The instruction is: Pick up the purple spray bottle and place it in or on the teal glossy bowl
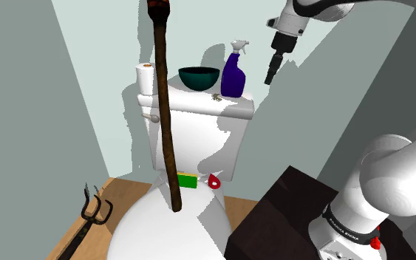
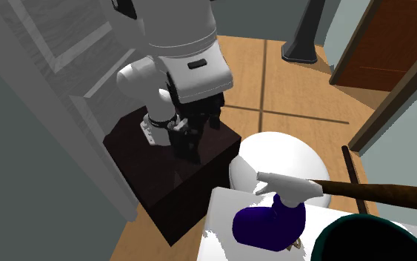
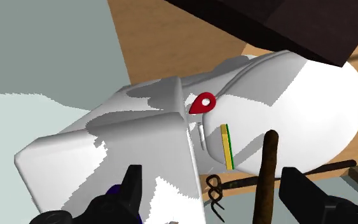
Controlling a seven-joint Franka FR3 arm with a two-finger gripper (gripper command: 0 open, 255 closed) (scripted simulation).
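The purple spray bottle [image 1: 233, 76] stands upright on the toilet tank [image 1: 199, 140], just beside the teal bowl [image 1: 199, 77]. The gripper [image 1: 270, 76] hangs off the tank's stand-side end, level with the bottle's top, fingers apart and empty. Pale walls [image 1: 88, 74] stand behind the tank, wooden floor [image 1: 117, 190] below.

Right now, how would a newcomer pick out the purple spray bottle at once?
Find the white toilet tank. On top of it stand a white paper roll, a dark teal bowl and the deep purple spray bottle. It is the tallest, white-triggered, at the shoulder view's right end.
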